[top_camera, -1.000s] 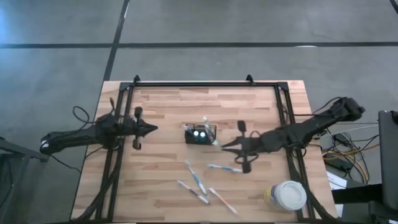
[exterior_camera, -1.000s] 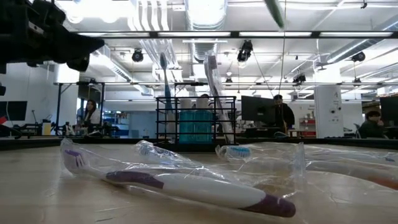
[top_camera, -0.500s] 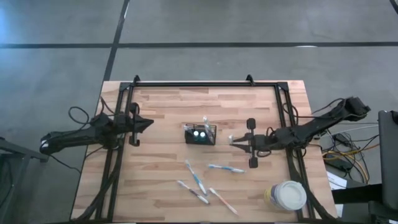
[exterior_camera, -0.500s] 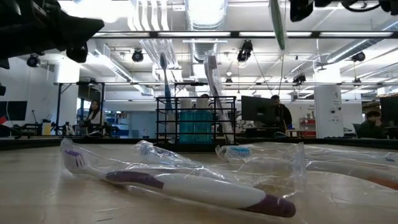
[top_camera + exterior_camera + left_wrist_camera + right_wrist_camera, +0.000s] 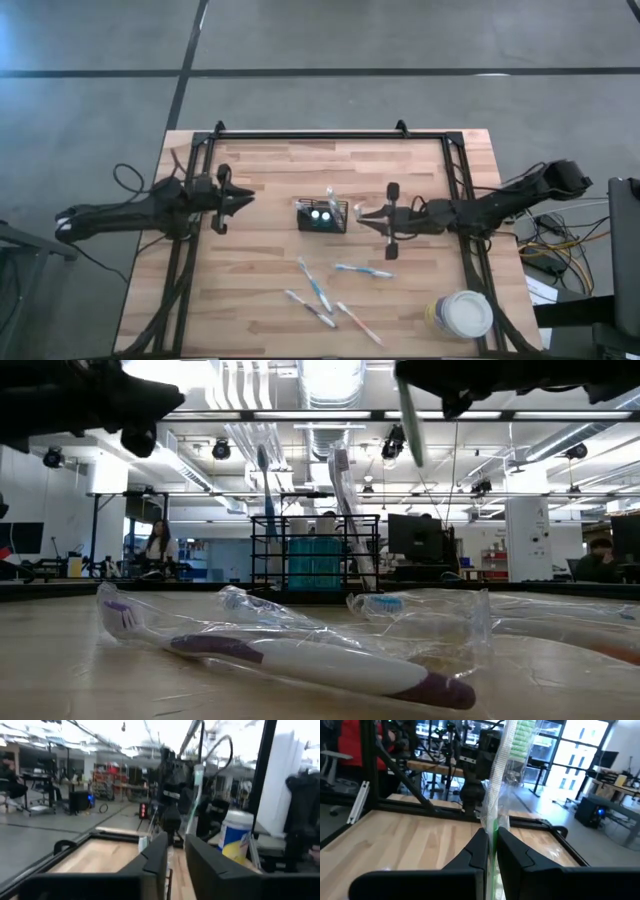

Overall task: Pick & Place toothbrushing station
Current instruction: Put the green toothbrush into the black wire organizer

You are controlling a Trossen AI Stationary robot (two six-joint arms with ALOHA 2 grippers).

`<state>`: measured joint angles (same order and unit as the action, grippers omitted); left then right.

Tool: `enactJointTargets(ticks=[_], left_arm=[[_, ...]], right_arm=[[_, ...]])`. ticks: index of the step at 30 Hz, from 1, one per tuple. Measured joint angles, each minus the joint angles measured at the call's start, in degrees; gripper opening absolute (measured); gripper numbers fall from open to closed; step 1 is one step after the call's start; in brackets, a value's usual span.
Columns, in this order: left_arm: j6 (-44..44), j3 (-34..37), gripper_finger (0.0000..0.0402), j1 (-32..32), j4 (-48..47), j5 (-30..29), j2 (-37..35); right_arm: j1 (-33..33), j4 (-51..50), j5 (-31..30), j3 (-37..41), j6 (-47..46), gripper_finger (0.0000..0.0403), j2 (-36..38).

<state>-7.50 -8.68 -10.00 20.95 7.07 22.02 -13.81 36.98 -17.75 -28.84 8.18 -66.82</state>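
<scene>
While beside the caddy (image 5: 321,216), right hand (image 5: 363,213) clamping a wrapped toothbrush (image 5: 501,775)

Table: light wooden butcher-block top (image 5: 270,170) with a black metal frame (image 5: 310,135) running along its far edge and down both sides.
Centre: black wire-mesh caddy (image 5: 321,216), standing directly on the wood, with wrapped toothbrushes upright in it.
Near side, middle: four wrapped toothbrushes lying flat — one blue-and-white (image 5: 314,283), one to its right (image 5: 362,270), one nearer and left (image 5: 309,309), one nearest, orange-tipped (image 5: 358,323).
Near right corner: round white-lidded tub (image 5: 461,314) with a yellow label, just beside the frame.
Low view: a purple-and-white toothbrush (image 5: 300,660) in clear wrap lies closest.
</scene>
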Motion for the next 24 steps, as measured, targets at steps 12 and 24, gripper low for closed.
enactJointTargets(ticks=[12,24], left_arm=[[2.8,-14.6,0.0196,0.2,-0.5,3.9,19.8],[6.1,-24.4,0.0204,0.9,3.1,3.4,32.3]], right_arm=[[2.5,2.7,6.0,-9.5,4.6,0.002,-10.9],[8.8,-4.4,14.0,-20.5,4.7,0.002,-14.4]])
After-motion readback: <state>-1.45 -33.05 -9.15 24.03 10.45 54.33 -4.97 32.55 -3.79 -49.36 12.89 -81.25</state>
